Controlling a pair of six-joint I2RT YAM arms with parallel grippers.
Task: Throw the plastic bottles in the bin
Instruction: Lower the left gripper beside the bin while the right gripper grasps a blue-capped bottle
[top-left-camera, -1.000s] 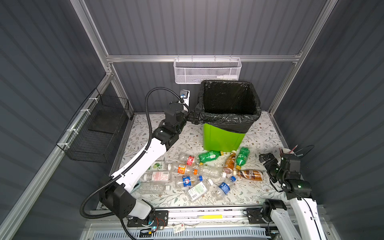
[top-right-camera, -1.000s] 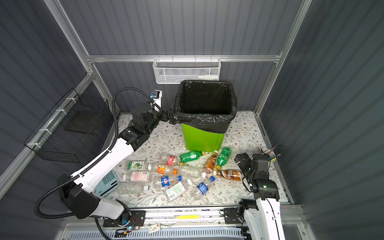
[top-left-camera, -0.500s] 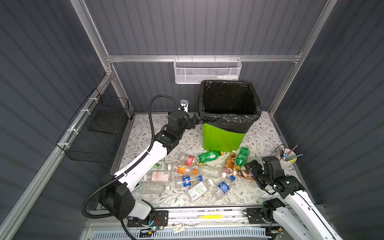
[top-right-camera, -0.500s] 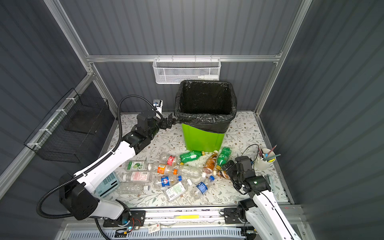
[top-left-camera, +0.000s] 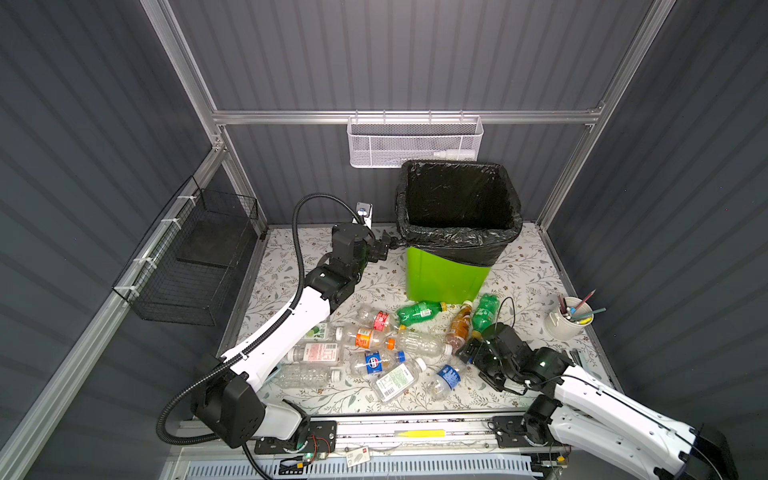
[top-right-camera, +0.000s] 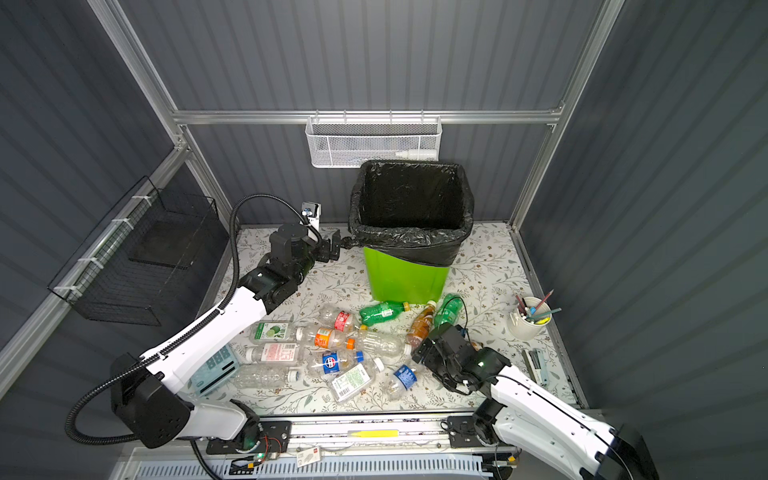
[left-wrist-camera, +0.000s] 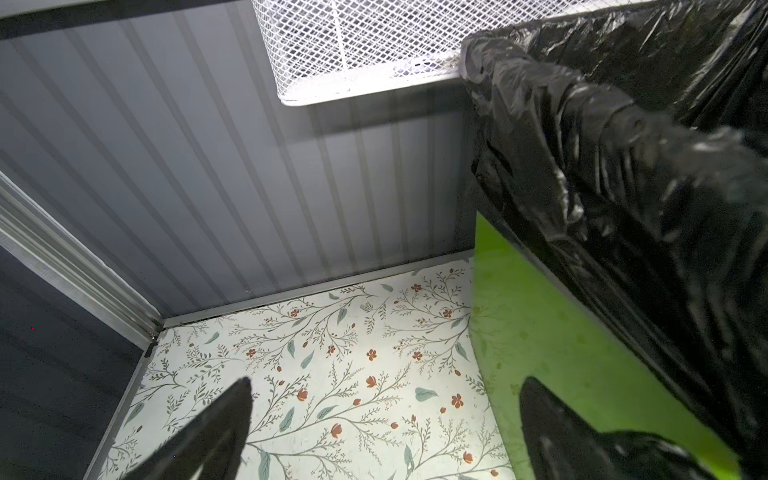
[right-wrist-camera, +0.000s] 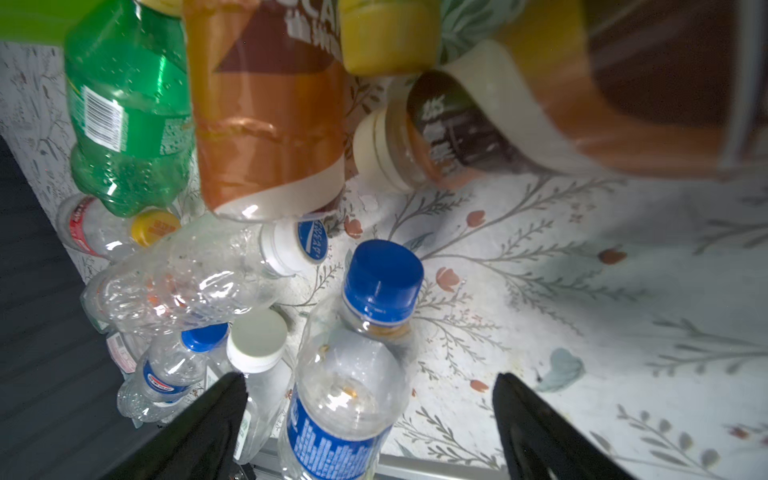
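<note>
Several plastic bottles lie scattered on the floral mat in front of the bin (top-left-camera: 446, 274) (top-right-camera: 405, 278), a green tub with a black bag over its rim. Among them are a green bottle (top-left-camera: 419, 311) and an amber one (top-left-camera: 459, 326) (right-wrist-camera: 266, 124). My left gripper (top-left-camera: 388, 243) (top-right-camera: 336, 245) (left-wrist-camera: 385, 382) hangs open and empty beside the bin's left wall (left-wrist-camera: 540, 332), just under the bag's fold. My right gripper (top-left-camera: 467, 353) (top-right-camera: 419, 353) (right-wrist-camera: 369, 376) is low at the right end of the pile, open. A clear blue-labelled bottle (right-wrist-camera: 345, 415) (top-left-camera: 446, 376) lies just beyond its fingers, not pinched.
A white mesh basket (top-left-camera: 415, 143) hangs on the back wall above the bin. A black wire basket (top-left-camera: 195, 257) is on the left wall. A white cup of pens (top-left-camera: 569, 320) stands at the right. A pale blue device (top-right-camera: 212, 368) lies under the left arm.
The right arm has swung in from the right and dropped to the bottles, uncovering the pen cup. The left gripper has come lower.
</note>
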